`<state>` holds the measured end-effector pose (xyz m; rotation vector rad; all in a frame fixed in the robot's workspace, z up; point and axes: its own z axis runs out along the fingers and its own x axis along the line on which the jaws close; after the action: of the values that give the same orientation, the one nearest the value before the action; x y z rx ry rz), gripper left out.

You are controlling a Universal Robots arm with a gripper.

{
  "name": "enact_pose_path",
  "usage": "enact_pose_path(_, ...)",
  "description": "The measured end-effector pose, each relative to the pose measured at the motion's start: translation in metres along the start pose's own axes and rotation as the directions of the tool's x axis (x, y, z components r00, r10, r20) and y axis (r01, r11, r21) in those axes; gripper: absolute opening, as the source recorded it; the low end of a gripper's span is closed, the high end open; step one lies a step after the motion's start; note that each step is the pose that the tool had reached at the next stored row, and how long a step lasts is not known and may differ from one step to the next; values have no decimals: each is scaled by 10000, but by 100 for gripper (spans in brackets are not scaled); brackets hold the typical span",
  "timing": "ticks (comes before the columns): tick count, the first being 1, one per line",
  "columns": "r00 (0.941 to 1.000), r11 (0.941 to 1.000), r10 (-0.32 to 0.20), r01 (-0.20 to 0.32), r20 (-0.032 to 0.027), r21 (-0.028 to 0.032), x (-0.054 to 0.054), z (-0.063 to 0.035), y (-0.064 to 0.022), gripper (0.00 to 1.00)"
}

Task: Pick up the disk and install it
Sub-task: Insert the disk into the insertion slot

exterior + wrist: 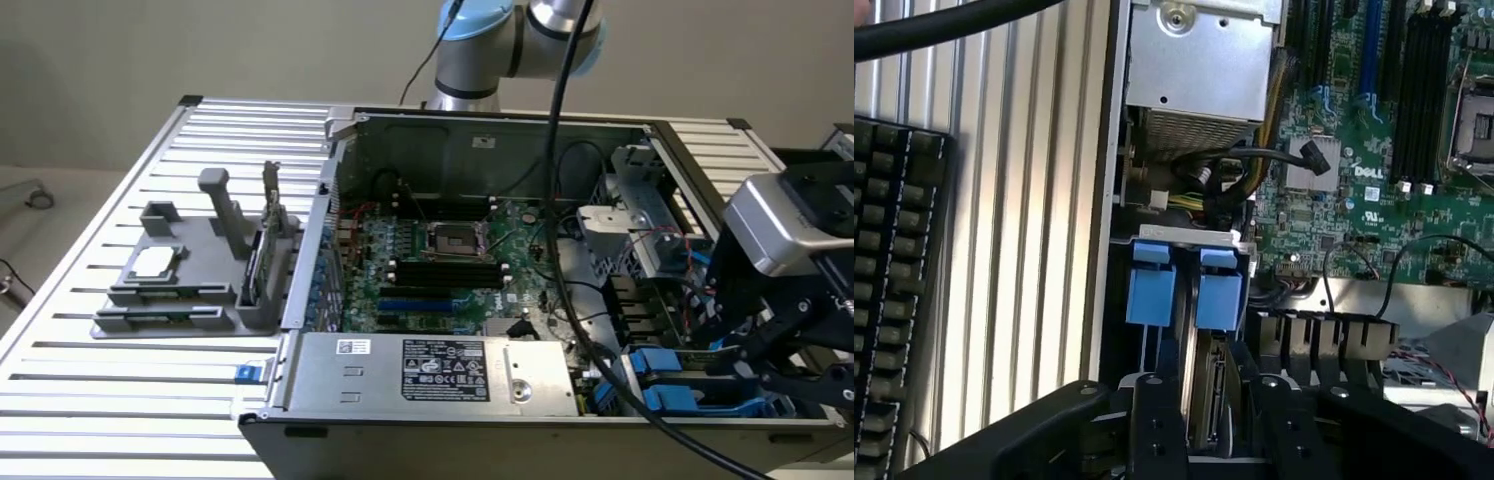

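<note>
Disk [1205, 415] edge-on, near blue tabs [1151, 296] — one end hidden, claw [1209, 385] cropped

Silver-grey arm [558, 28] with a pale blue joint cap [467, 30] (black cable [562, 150] trailing), silver wrist block [781, 225], black tool [1209, 440].

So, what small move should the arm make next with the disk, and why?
Probably a short, straight push of the disk further into the drive bay. It stands on edge at the gripper, beside the blue tabs, and its connector edge seems to stick out of the bay.
</note>
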<state>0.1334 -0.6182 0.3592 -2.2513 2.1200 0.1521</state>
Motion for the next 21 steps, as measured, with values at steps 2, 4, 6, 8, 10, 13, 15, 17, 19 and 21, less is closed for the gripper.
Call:
enact_pose_path(2, 9997, 9997, 259, -259, 9, 11, 0, -2, 1, 33)
enact_pose_path(4, 9987, 9987, 511, -512, 19, 21, 0, -3, 1, 33)
enact_pose_path(6, 9970, 9970, 772, -772, 30, 34, 0, -3, 1, 33)
enact_pose_path(8, 9945, 9945, 1043, -1043, 41, 51, 0, -4, 1, 33)
enact_pose_path(10, 9912, 9912, 1325, -1325, 54, 70, 0, -4, 1, 33)
enact_pose_path(13, 9848, 9848, 1734, -1735, 74, 98, 0, -4, 1, 33)
enact_pose_path(15, 9794, 9794, 2015, -2016, 88, 117, 0, -5, 1, 33)
enact_pose_path(17, 9756, 9756, 2192, -2193, 95, 111, 2, -5, -1, 33)
enact_pose_path(19, 9756, 9755, 2194, -2195, 96, 111, 2, -5, -1, 33)
enact_pose_path(21, 9756, 9755, 2195, -2196, 95, 111, 1, -5, -1, 33)
